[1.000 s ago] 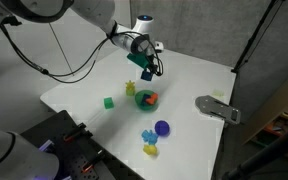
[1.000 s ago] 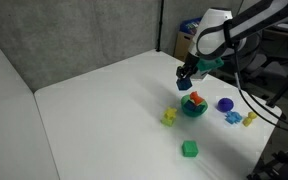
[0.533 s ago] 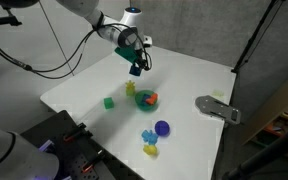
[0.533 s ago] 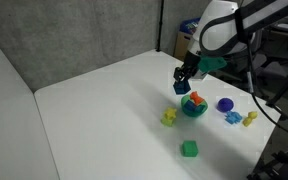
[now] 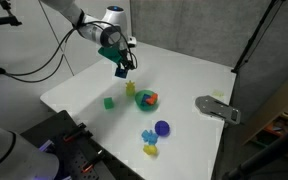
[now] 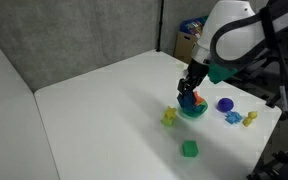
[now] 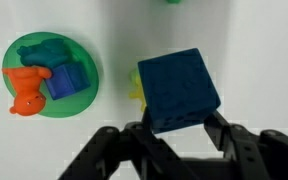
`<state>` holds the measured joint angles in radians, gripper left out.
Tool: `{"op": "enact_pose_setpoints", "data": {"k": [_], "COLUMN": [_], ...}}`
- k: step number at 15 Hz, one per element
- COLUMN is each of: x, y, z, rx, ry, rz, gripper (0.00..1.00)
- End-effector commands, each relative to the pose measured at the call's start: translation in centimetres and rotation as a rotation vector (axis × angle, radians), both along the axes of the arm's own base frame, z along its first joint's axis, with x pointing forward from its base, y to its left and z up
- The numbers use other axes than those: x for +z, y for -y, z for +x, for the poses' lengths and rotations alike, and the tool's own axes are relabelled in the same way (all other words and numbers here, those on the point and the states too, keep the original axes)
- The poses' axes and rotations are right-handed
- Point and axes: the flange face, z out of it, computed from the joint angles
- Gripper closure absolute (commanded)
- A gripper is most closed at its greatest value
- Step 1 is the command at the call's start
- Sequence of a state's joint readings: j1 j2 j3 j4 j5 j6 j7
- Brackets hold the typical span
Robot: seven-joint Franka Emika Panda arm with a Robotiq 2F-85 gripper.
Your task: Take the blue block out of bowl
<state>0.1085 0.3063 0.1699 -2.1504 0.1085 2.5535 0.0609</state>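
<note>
Arm (image 5: 92, 24) is swinging away from the bowl (image 5: 145, 99) toward the counter (image 5: 189, 80) edge nearest the robot base; a second ago you were hovering right over the bowl. Gripper (image 5: 121, 68) is clamping the blue block (image 7: 179, 88) between both fingers, carrying it in the air clear of the rim. The bowl is holding only an orange toy (image 7: 26, 88) and other pieces now. Extraction is looking done. You're still needing a bare patch: a yellow piece (image 5: 130, 88) is sitting right below the block, with a green cube (image 5: 109, 102) lying nearby.
</note>
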Motion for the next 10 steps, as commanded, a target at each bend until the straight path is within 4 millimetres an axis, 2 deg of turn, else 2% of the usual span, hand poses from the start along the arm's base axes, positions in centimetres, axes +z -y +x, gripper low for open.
{"op": "enact_pose_setpoints", "data": {"k": [1, 4, 5, 6, 10], "x": [0.1, -0.3, -1.0, -1.1, -1.3], "y": [-0.6, -0.2, -1.0, -1.0, -1.1], "z": [-2.4, -2.7, -2.3, -2.3, -2.4], "rx": [0.032, 0.016, 0.029, 0.029, 0.031], "ry": [-0.018, -0.039, -0.035, -0.037, -0.040], "rz": [-0.002, -0.008, -0.013, -0.014, -0.014], "gripper": [0.70, 0.70, 0.70, 0.45, 0.45]}}
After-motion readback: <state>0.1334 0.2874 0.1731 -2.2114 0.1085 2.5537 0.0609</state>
